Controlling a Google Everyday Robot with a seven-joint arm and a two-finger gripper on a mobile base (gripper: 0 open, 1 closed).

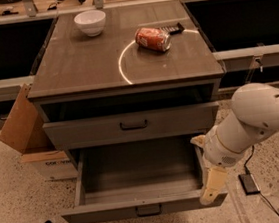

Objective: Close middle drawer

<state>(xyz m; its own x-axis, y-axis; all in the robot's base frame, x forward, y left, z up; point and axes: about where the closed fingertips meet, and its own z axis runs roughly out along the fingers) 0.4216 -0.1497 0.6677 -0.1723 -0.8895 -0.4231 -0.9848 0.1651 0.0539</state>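
The middle drawer (137, 176) stands pulled far out of the grey-brown cabinet (75, 75). Its inside is bare and its small dark handle (149, 210) is centred on the front, low and nearest to me. Above it the taller drawer front (81, 132) with the wider handle sits nearly flush, with a dark gap between it and the cabinet top.

The robot's white arm (261, 117) reaches in from the right and bends down toward the open drawer. Its cream gripper (211, 183) hangs at the drawer's right front corner, pointing downward over the end of the front panel. From here I cannot tell whether it is touching the drawer, but it is spread.

On the cabinet top a white bowl (90, 22) sits near the back left. A red soda can (153, 38) lies on its side toward the back right, with a small dark object (173, 28) just beside it. A cardboard box (23, 128) leans against the cabinet's left side. On the speckled floor (14, 208) to the right, a small dark block (249, 183) lies on a cable.
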